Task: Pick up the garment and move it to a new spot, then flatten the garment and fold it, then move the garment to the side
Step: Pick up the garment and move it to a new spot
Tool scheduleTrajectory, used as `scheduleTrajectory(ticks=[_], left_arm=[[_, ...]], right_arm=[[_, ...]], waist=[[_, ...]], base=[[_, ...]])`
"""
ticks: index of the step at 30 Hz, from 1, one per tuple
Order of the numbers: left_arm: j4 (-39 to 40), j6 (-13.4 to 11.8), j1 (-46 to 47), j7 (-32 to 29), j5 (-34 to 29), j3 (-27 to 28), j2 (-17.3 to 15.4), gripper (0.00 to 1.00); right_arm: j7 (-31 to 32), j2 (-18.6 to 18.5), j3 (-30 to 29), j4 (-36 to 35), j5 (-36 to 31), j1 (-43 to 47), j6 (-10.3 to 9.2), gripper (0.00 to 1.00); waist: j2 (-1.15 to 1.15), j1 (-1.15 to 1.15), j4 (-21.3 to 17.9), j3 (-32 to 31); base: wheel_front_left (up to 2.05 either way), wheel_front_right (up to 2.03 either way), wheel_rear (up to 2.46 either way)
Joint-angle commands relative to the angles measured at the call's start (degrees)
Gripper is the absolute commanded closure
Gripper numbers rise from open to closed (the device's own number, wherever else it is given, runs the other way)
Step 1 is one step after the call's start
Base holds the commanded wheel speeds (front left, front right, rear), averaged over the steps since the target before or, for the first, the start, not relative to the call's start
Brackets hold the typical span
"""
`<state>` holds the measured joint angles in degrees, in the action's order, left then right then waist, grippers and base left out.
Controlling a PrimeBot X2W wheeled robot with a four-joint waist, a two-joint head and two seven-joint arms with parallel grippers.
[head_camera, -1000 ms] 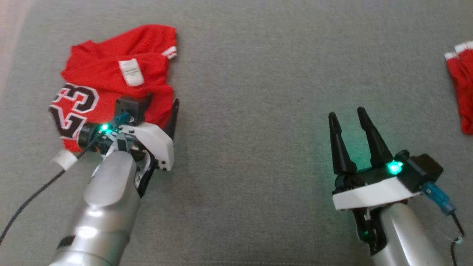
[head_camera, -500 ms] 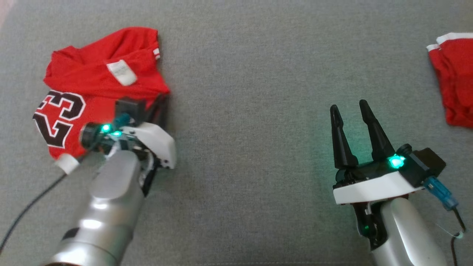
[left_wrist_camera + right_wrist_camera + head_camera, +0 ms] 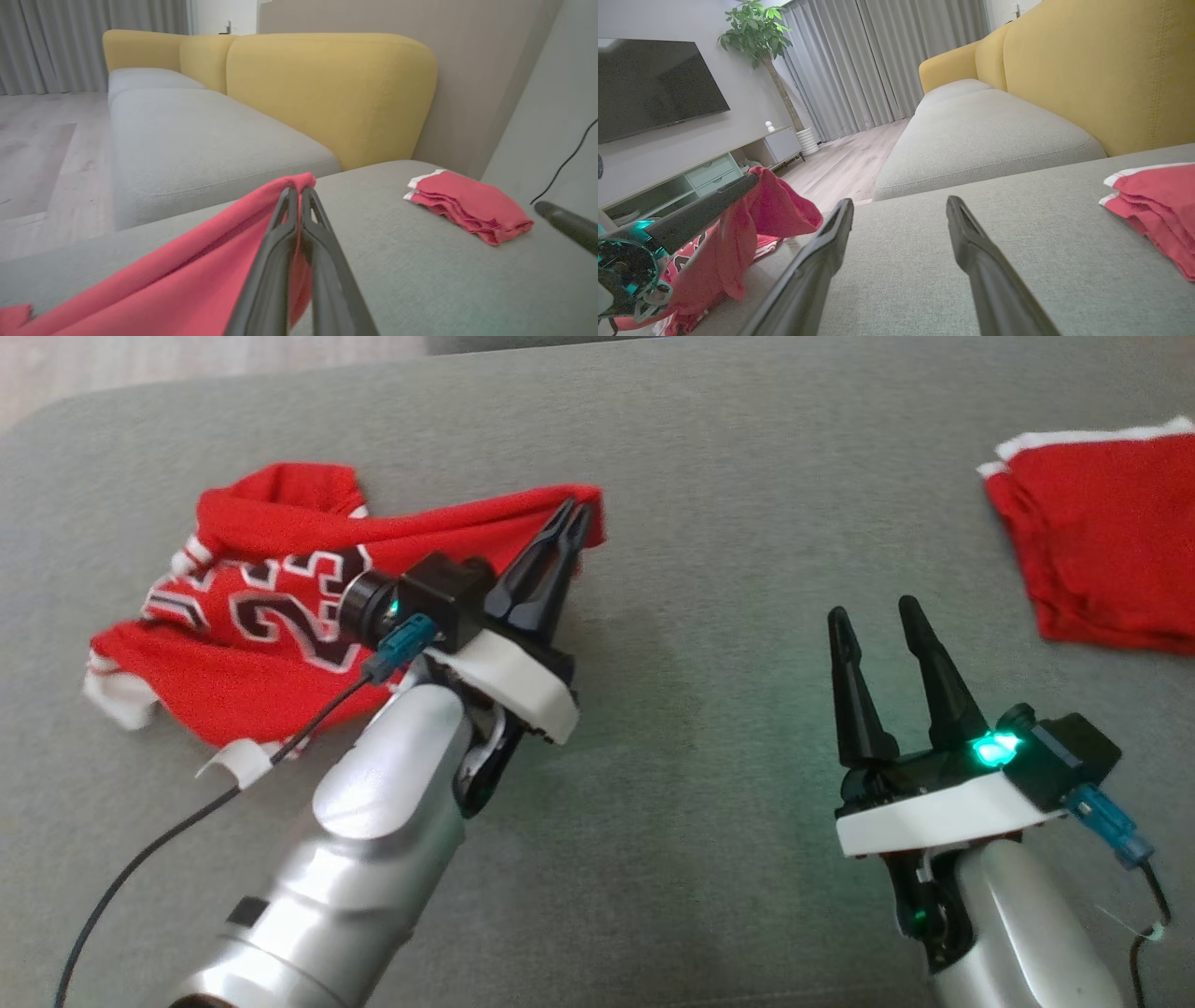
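Garment [image 3: 187,681], a red numbered jersey, is lying crumpled on the left part of the grey cushion [image 3: 728,495], with one edge lifting off it into the left gripper [image 3: 571,515], whose fingers are pinching that edge between closed tips. Further right above the cushion, the right gripper [image 3: 873,611] is hovering spread and empty. A folded red cloth [image 3: 1102,560] is resting at the cushion's right end.

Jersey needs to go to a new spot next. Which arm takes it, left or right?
Left, most likely. The left gripper is shut on an edge of the red jersey, with the fabric raised off the grey cushion. The right gripper is open over bare cushion, apart from the jersey.
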<state>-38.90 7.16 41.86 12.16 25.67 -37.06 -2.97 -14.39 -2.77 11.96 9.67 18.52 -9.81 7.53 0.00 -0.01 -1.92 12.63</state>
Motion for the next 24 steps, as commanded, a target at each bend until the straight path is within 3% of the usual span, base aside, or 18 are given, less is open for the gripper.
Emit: scheduleTrajectory(ticks=[1, 7, 9, 16, 17, 18, 24], left_arm=[[3.5, 0.3, 1.4, -0.1, 0.7, 0.7, -0.4, 1.0], [8.6, -1.7, 3.0, -1.4, 2.3, -1.4, 0.0, 1.0], [11.2, -3.1, 5.0, -1.6, 4.0, -3.3, 0.1, 1.0], [15.5, -7.6, 10.4, -0.1, 10.1, -10.1, 0.1, 1.0], [15.6, -8.3, 10.9, 0.2, 10.8, -11.1, 0.1, 0.55], [15.5, -9.0, 11.4, 0.4, 11.4, -12.2, 0.1, 0.0], [12.8, -10.6, 12.0, 1.0, 13.4, -17.0, 0.1, 0.0]], right_arm=[[-0.6, -0.1, 1.5, -1.9, 0.6, -0.3, -0.04, 0.0], [-0.6, -0.1, 3.5, -2.7, 2.4, -1.4, -0.04, 0.0], [-0.6, -0.1, 4.4, -3.1, 3.4, -2.1, -0.04, 0.0], [-0.6, -0.1, 5.8, -3.6, 5.0, -2.8, -0.04, 0.0], [-0.6, -0.1, 5.9, -3.7, 5.1, -2.8, -0.04, 0.0], [-0.6, -0.1, 5.9, -3.8, 5.2, -2.8, -0.04, 0.0], [-0.6, -0.1, 5.1, -4.1, 5.3, -2.5, -0.04, 0.0]], waist=[[0.0, 0.01, -1.7, -0.2], [0.0, 0.01, -7.1, 1.0], [0.0, 0.01, -10.4, 2.2], [0.0, 0.01, -16.6, 3.9], [0.0, 0.01, -17.1, 4.2], [0.0, 0.01, -17.4, 4.3], [0.0, 0.01, -16.9, 4.3]], base=[[0.0, 0.0, 0.0], [0.0, 0.0, 0.0], [0.0, 0.0, 0.0], [0.0, 0.0, 0.0], [0.0, 0.0, 0.0], [0.0, 0.0, 0.0], [0.0, 0.0, 0.0]])
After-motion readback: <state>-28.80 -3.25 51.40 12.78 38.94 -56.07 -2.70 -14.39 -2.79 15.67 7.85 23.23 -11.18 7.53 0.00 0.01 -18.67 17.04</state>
